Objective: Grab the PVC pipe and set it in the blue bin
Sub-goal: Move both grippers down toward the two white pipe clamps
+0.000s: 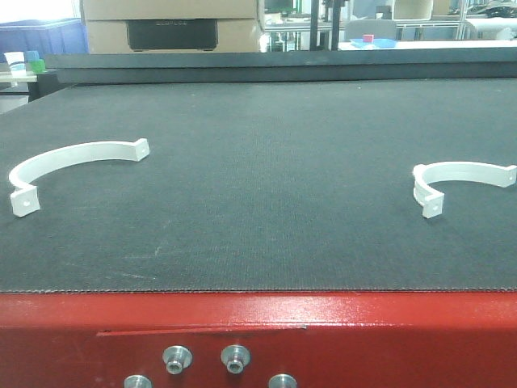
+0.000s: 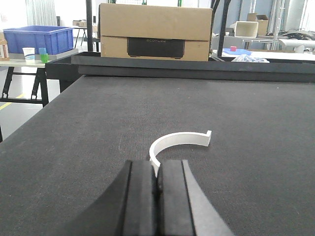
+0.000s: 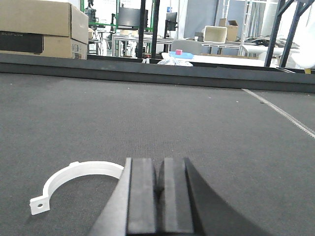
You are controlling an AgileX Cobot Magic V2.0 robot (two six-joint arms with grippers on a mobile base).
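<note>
L gripper (image 2: 157, 169): jaws shut, empty
R gripper (image 3: 158, 169): shut too
PVC clamp (image 2: 179, 140): just ahead of L
blue bin (image 2: 37, 38): far bkgd

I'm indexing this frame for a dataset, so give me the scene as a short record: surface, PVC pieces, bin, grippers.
surface: dark textured mat, red front edge
left PVC piece: white half-ring, flat on the mat, not held
right PVC piece: white half-ring, flat on the mat, not held
blue bin: off the mat, on a side table far to the left
left gripper: shut, empty, close behind one end of the left piece
right gripper: shut, empty, right piece lying to its left
</note>
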